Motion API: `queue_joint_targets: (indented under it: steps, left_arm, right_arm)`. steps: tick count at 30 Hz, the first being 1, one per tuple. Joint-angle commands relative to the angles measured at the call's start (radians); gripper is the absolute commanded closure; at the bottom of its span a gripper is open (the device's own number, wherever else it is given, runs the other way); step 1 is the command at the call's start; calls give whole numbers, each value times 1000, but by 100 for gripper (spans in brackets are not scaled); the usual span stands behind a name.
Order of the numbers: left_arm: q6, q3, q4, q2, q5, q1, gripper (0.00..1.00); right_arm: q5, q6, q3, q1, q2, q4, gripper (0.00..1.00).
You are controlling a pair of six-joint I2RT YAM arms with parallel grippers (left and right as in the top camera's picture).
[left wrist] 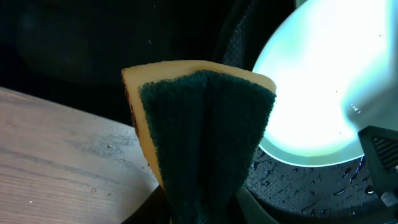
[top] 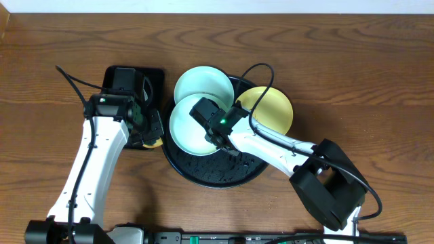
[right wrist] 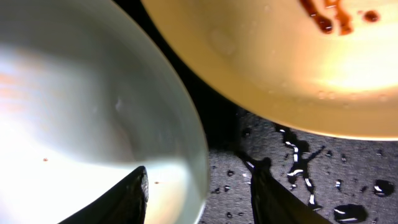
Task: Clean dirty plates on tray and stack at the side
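Observation:
The round black tray [top: 217,171] is wet and carries three plates. One mint plate [top: 202,85] is at the back, a second mint plate [top: 188,127] at the front left, and a yellow plate [top: 270,110] at the right. Brown smears [right wrist: 329,15] mark the yellow plate [right wrist: 280,62]. My right gripper [right wrist: 199,168] is open, straddling the right rim of the front mint plate [right wrist: 81,93], one finger over the plate and one over the tray [right wrist: 298,180]. My left gripper [left wrist: 204,199] is shut on a folded yellow-and-green sponge [left wrist: 199,124], just left of the tray [left wrist: 298,186].
A smaller rectangular black tray [top: 157,76] lies on the wooden table [top: 54,47] left of the round one, under my left arm. Water droplets [right wrist: 348,211] cover the round tray's floor.

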Motion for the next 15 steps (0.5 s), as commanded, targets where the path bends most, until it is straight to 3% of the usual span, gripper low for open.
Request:
queue_joint_targets:
  steps: [1,3,4,10,13,15]
  left_arm:
    - [18,13,-6,0,-11,5,76]
    - [18,13,-6,0,-11,5,76]
    - [18,13,-6,0,-11,5,76]
    - [18,13,-6,0,-11,5,76]
    - [18,13,-6,0,-11,5,76]
    - [18,13,-6,0,-11,5,76]
  right_arm:
    - [-5,-6,-1,-1,31,11,52]
    - [-16,-5,-1,-1,37,18,73]
    - [-19,-6,-1,-1,40,23,79]
    - [-34,-3,-1,-1,60,46,80]
    - [-33,2,-1,-1,60,43,76]
    - [-33,2,-1,-1,60,45,81]
